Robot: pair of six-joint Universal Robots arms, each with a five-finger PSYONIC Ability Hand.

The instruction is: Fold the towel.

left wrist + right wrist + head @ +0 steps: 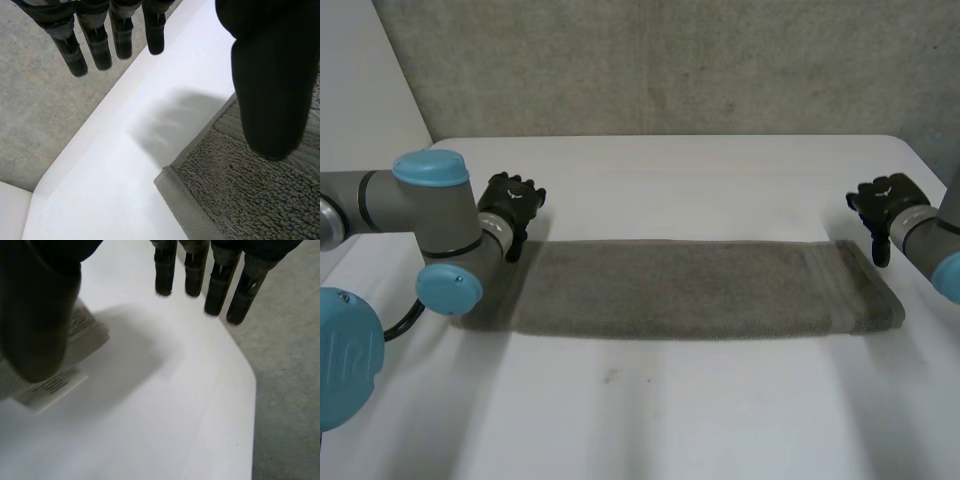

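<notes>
Backdrop: rough grey concrete wall (670, 60) behind a white counter (720, 420), whose far corners are cut at an angle.
Left hand (512, 205): released, fingers straight and spread from the thumb, grasping nothing. It is poised at the towel's far left corner.
Left hand, wrist view: the thumb (270, 90) hangs over the terry pile. The fingers (97, 47) point out over bare counter past the towel's far edge.
Right hand (885, 205): also released, fingers straight and empty, poised at the towel's far right corner.
Right hand, wrist view: the thumb (35, 315) sits above the towel's corner. The fingers (217, 290) reach out over bare counter towards its angled edge.
Towel (690, 290): long grey strip lying flat on the counter, running side to side between the two hands. Its hemmed far left corner (172, 187) lies flat on the white top.
Tag (50, 387): small white label with dark print, sticking out from under the towel's corner beneath the right thumb.
Arms: the left arm (430, 215) crosses over the towel's left end. The right arm (930, 240) comes in just beside the right end.
</notes>
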